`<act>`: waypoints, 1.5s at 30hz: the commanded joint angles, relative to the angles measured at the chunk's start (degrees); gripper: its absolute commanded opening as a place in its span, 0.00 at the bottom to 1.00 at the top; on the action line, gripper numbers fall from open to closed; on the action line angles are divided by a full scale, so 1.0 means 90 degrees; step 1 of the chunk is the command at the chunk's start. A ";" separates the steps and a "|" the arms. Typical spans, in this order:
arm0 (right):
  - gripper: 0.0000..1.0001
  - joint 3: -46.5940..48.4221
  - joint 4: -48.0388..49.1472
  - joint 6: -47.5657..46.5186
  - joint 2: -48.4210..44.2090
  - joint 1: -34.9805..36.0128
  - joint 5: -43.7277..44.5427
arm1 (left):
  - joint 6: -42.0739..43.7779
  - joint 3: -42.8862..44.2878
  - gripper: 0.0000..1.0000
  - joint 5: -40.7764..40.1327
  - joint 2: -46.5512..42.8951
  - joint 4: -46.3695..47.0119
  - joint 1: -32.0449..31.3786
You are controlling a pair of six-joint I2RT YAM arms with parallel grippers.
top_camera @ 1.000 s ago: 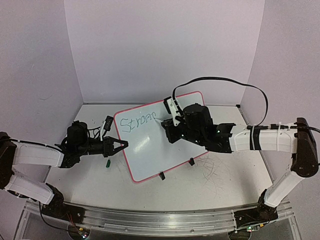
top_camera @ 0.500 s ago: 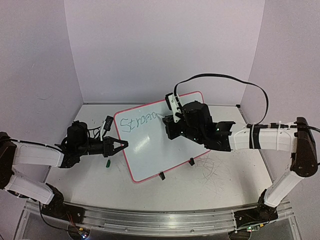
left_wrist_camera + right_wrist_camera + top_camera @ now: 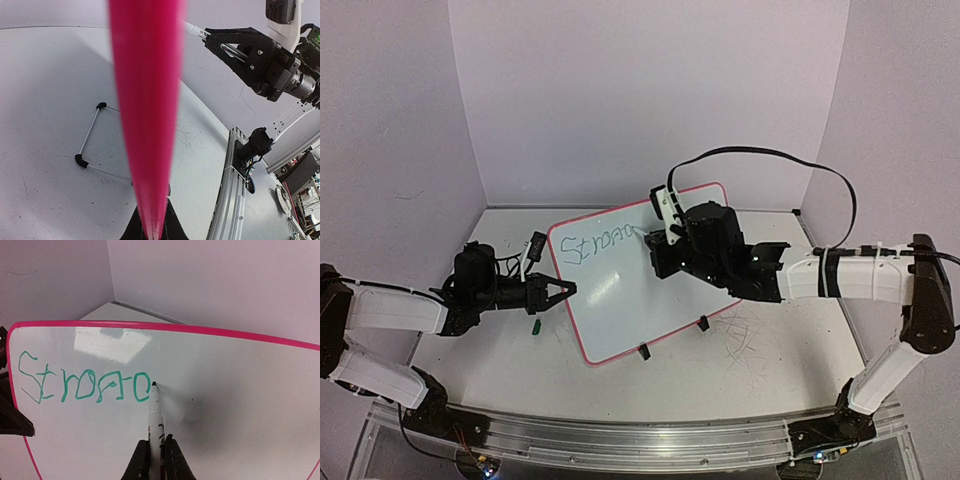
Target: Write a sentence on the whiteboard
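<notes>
The whiteboard (image 3: 620,310), glossy white with a pink rim, stands tilted at the table's middle. My left gripper (image 3: 565,290) is shut on its left edge. In the left wrist view that rim (image 3: 147,100) runs up from between the jaws of the left gripper (image 3: 152,235). My right gripper (image 3: 658,250) is shut on a white marker (image 3: 156,415). The marker's tip touches the board just right of the last green letter. The sentence (image 3: 85,387) is green handwriting that reads roughly "Strong"; it also shows in the top view (image 3: 598,245). The right gripper (image 3: 156,462) clamps the marker's barrel.
A small green cap (image 3: 534,326) lies on the table left of the board. Two black clip feet (image 3: 643,351) sit on the board's near edge. Old scribble marks (image 3: 750,340) cover the table at the right. A metal rail (image 3: 230,200) runs along the near edge.
The right gripper has shifted the marker slightly up and right, and the last green letter has grown by a closed loop. The left gripper and board have not moved.
</notes>
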 commanded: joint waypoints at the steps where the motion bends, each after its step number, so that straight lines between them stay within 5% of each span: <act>1: 0.00 -0.0231 -0.0231 0.0125 -0.0180 0.0011 0.0057 | 0.0500 0.0127 0.00 -0.0170 -0.0128 0.0023 0.0006; 32: 0.00 0.0072 -0.0152 0.0061 -0.0009 0.0398 -0.0173 | 0.0471 0.0098 0.00 -0.0209 -0.0147 0.0017 0.0004; 45: 0.00 -0.0257 0.0066 0.0041 -0.0633 -0.0128 -0.0537 | 0.0501 0.0108 0.00 -0.0160 -0.0117 -0.0008 0.0004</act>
